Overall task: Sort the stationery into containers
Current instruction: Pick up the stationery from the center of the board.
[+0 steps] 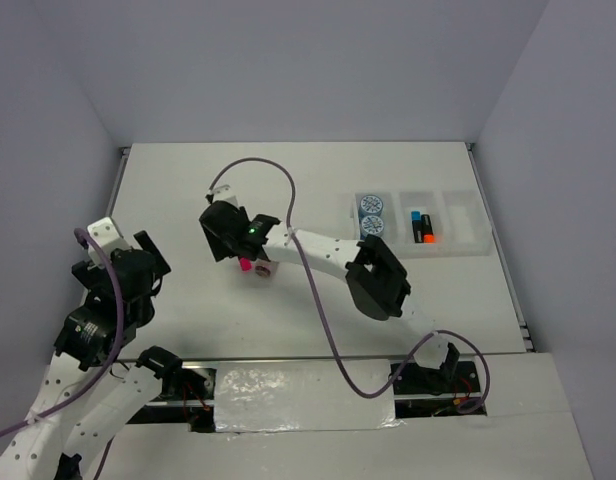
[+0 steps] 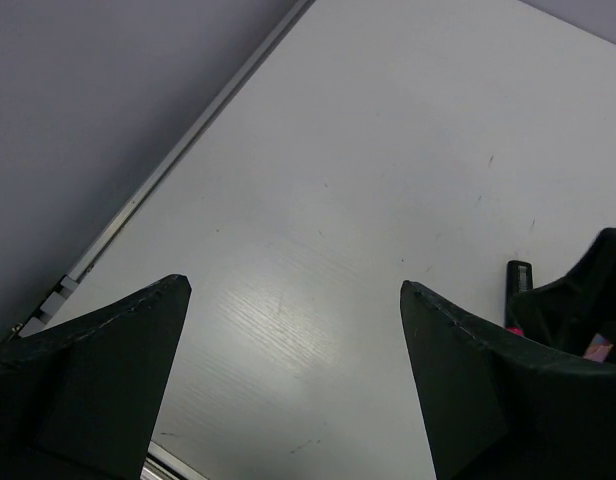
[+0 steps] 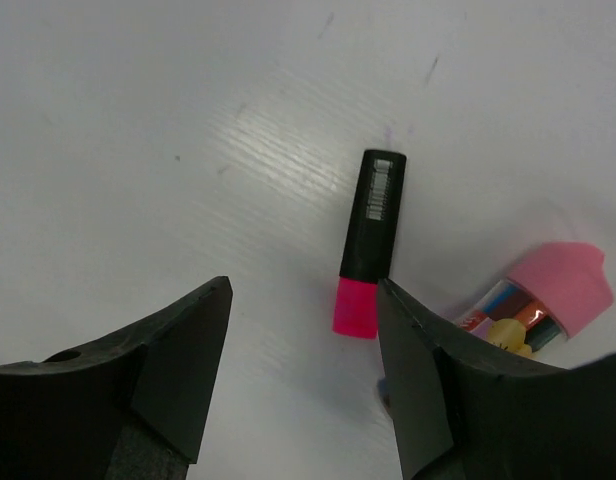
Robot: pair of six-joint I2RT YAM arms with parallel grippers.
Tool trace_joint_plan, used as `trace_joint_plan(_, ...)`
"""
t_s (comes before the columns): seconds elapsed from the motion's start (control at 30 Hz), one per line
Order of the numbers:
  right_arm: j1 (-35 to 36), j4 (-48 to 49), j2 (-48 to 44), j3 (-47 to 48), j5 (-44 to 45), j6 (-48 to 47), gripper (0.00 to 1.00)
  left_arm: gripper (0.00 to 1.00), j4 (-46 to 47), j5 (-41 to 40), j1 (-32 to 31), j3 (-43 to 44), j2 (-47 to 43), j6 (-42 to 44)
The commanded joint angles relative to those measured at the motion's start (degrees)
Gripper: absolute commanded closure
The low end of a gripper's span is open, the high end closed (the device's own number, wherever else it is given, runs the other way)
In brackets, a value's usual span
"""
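Midway toward the left edge of the bench (image 1: 288,180), from above, my right gripper (image 1: 243,258) hovers over the pink highlighter (image 1: 246,266), nearer than my left gripper (image 1: 148,255); left wrist: jaws wide, empty; right wrist: jaws wide, empty, highlighter pointing away, hugging one finger.

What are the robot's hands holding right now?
Nothing. The right gripper is open over the pink highlighter; the left gripper is open too.

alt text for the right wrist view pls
A pink-capped black highlighter lies on the white table between the fingers of the open right gripper. A pink-capped clear container of small colourful things lies beside it, partly hidden by one finger.
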Motion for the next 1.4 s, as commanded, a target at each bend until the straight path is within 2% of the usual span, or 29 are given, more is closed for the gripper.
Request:
trace_joint_plan(0.0,-0.6,-8.9,3.6,7.5,3.1,2.2,0.33,0.01,-0.1,-2.5,0.3,1.8,-1.2,-1.9)
trace_joint_plan(0.57,-3.2,-10.6,12.2,13.3,-1.0,1.1,0.41,0.01,2.9,0.8,0.3,0.8,-2.9,1.4)
trace_joint_plan(0.9,-3.9,-10.6,16.8,16.0,-5.0,-0.1,0.43,0.01,3.4,1.3,0.3,0.8,-3.4,1.9)
trace_joint_plan(0.97,-3.9,-10.1,17.3,16.0,-5.7,-0.1,0.46,0.01,3.5,1.4,0.3,0.7,-3.6,2.0)
trace_joint_plan(1.0,-3.8,-10.0,17.4,15.9,-5.9,-0.1,0.53,0.01,3.6,1.5,0.3,0.7,-3.6,2.1)
trace_joint_plan(1.07,-3.7,-9.8,18.0,15.9,-6.8,-0.1,0.59,0.01,3.6,1.5,0.3,0.7,-3.7,2.1)
trace_joint_plan(1.1,-3.6,-9.6,18.1,15.9,-7.5,-0.3,0.65,0.01,3.6,1.5,0.3,0.7,-3.7,2.2)
trace_joint_plan(1.17,-3.2,-9.3,18.3,15.9,-8.4,-0.5,0.70,0.01,3.7,1.6,0.3,0.7,-3.8,2.3)
trace_joint_plan(1.3,-2.5,-8.3,18.1,15.9,-9.8,-0.3,0.75,0.01,4.0,1.9,0.3,0.5,-4.0,2.6)
trace_joint_plan(1.37,-2.5,-7.8,18.0,15.9,-10.2,-0.1,0.83,0.01,4.1,2.0,0.3,0.4,-4.0,2.7)
